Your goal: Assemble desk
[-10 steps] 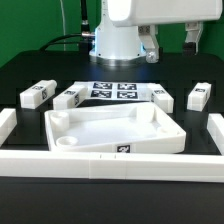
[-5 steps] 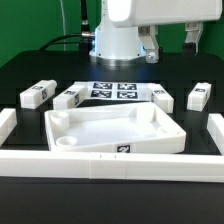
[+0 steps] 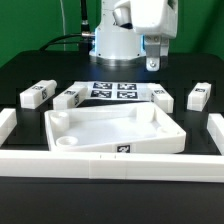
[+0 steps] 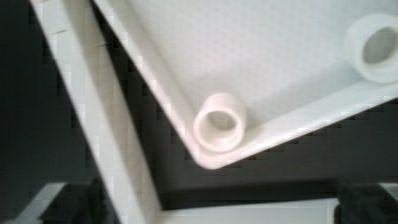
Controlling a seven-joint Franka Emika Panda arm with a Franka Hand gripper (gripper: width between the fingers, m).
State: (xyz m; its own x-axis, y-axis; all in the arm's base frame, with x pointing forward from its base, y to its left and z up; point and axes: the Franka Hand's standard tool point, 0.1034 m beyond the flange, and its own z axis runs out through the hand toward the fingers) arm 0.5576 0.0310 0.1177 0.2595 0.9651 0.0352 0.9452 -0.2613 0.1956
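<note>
Tool [image 3: 152, 62] spread wide, empty, high over tabletop [image 3: 115, 128].
Socket [image 4: 219, 122] faces up beneath tool, evidently to receive legs [image 3: 160, 95]; none fitted.

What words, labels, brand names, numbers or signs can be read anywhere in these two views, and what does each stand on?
None: no words, numbers or brands in either view.
Only black-white square tags, patterns rather than text, on the marker board, the leg blocks and the tabletop's front face.
The part of the tabletop seen in the wrist view shows no mark.
</note>
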